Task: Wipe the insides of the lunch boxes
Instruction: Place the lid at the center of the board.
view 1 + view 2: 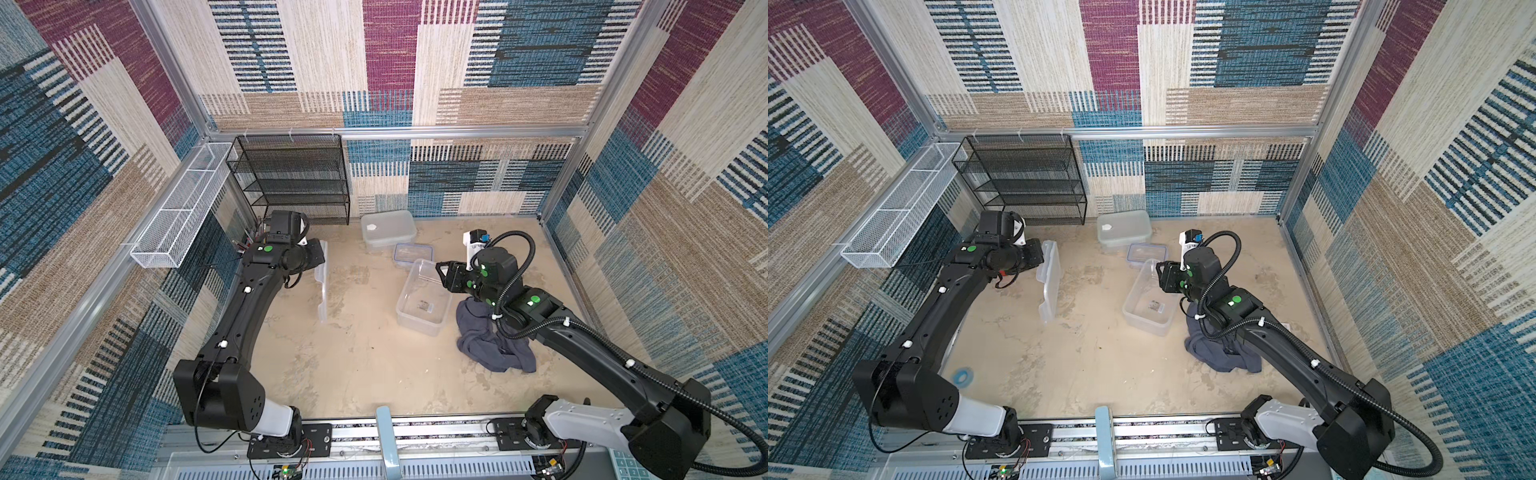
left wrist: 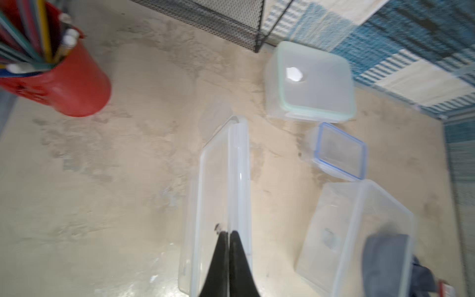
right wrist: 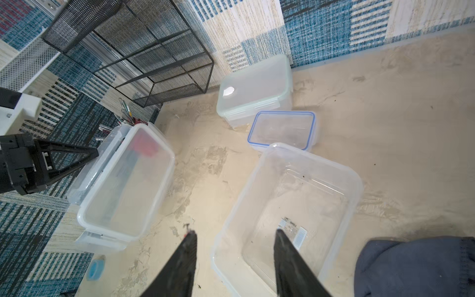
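Your paired top views look steeply down from high at the near edge over the whole table (image 1: 353,365); your wrist cameras sit close, both catching the open large lunch box (image 2: 334,218).

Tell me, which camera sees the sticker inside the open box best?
The right wrist view: the sticker is close and sharp, its barcode stripes showing. In both top views it is only a tiny dark patch. In the left wrist view it is a blurry grey smudge.
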Available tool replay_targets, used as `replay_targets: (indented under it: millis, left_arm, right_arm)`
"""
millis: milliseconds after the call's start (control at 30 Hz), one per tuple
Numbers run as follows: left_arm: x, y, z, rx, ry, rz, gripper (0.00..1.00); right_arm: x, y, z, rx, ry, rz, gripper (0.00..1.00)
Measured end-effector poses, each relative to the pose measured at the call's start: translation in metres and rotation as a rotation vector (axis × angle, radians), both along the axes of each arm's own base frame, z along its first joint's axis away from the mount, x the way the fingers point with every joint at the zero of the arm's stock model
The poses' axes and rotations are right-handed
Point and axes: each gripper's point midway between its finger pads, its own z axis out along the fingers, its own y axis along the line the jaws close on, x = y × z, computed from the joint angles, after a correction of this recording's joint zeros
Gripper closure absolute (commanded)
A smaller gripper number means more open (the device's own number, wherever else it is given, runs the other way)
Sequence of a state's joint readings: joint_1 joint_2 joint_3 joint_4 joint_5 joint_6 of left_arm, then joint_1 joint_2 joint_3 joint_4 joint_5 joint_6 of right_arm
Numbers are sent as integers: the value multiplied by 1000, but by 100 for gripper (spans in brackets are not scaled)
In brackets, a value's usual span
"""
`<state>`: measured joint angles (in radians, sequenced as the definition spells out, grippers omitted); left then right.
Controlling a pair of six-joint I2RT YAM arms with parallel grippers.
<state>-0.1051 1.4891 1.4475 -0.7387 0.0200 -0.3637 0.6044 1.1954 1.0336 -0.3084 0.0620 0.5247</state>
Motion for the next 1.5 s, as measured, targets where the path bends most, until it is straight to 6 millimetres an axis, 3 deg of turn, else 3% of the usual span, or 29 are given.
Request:
replay_targets:
  millis: [233,400,633,833,967,1000,1133,1267,1400,1500]
  left_arm:
    - [21,26,-33,198,71,34,100]
    - [30,19,-65,289,136,-9,100]
    - [22,-12,-106,312,195,-114,100]
    - [11,-4,-141,362,259,-123,100]
    - [8,2,-155,403,295,-123,100]
    - [9,3,-157,411,299,-120,95]
    - [13,3,-153,412,290,-121,67]
    - [27,-4,-124,384,210,-117,37]
    - [42,-14,-91,338,124,-128,30]
    - [44,-38,-71,257,72,-182,28]
  right_arm:
    - [7,3,-6,-17,10,1,50]
    - [10,3,-10,-24,18,-5,50]
    - [17,7,-16,-30,31,-2,50]
    - [18,12,-19,-24,38,17,48]
    - [17,12,-19,-25,37,20,41]
    - [17,12,-19,-25,37,20,37]
    - [18,11,-20,-28,37,18,22]
    - [20,2,-17,-28,30,2,14]
    - [26,-21,-12,-34,20,-46,5]
    - [33,-53,-21,-66,43,-121,1]
